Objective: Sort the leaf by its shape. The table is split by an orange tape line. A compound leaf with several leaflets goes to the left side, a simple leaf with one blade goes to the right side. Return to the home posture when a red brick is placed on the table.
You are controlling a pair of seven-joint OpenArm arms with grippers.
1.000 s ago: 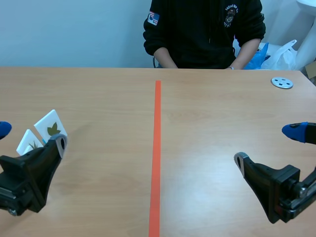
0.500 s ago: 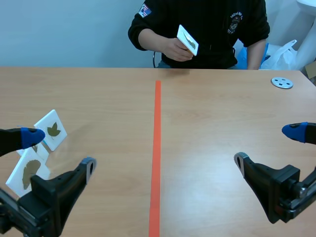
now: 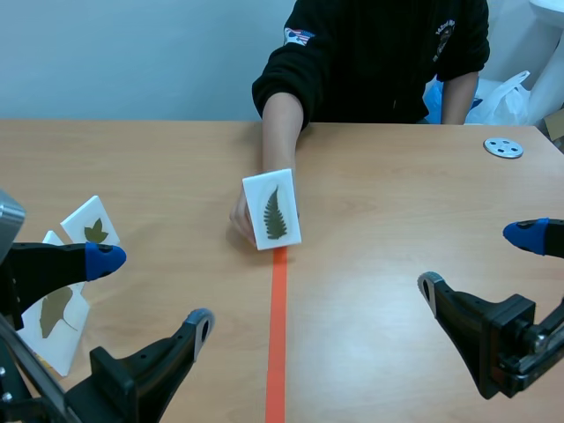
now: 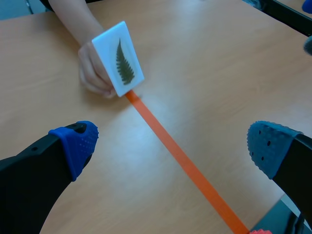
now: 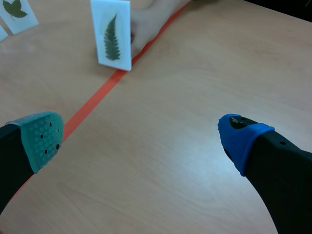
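Claw status first: left claw (image 3: 152, 291) is spread wide with nothing between its blue pads, and right claw (image 3: 480, 262) is just as open and just as empty, sitting low on its own side.

What's new is the fern card (image 3: 271, 210). A second ago the person across the table had nothing out. Half a second ago they were holding a card up by their chest. Now their hand (image 3: 240, 216) has it standing upright right on the orange tape line (image 3: 277, 326), ahead of both claws, fingers tucked behind it.

Meanwhile the left arm has swung round, and a brownish-leaf card (image 3: 55, 326) has turned up near the lobed-leaf card (image 3: 91, 231) on the left half.

So I'd say the previous leaf is done and a fresh round just opened. A fern frond is loads of little leaflets, so I reckon it belongs on the left. The hand's on it right now, so probably best to wait until it lets go. No red brick on the table that I can see.
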